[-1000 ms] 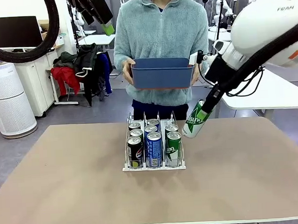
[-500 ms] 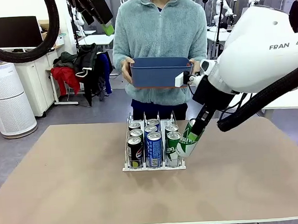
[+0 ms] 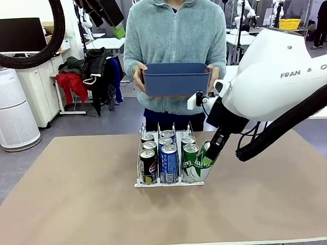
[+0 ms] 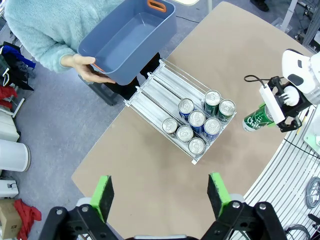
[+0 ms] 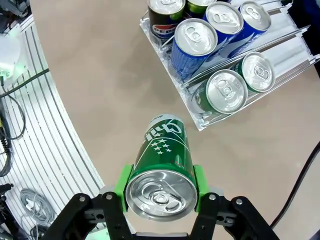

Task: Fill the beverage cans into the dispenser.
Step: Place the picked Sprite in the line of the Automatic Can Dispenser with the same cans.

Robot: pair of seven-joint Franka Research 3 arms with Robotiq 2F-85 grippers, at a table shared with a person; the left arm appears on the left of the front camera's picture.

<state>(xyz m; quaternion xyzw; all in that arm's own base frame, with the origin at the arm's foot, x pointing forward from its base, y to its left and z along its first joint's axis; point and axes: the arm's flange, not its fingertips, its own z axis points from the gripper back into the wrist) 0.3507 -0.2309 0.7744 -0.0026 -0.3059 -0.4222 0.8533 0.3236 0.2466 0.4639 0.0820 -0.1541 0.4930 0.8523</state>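
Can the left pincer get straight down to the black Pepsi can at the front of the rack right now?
Probably yes: the left pincer is open high above the table, and the black Pepsi can stands at the rack's outer lane with nothing over it.

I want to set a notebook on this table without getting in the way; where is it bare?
The table is bare left of the dispenser and along the near edge. It is crowded at the dispenser's front right corner, where the right gripper holds a green can, tilted, beside the front cans.
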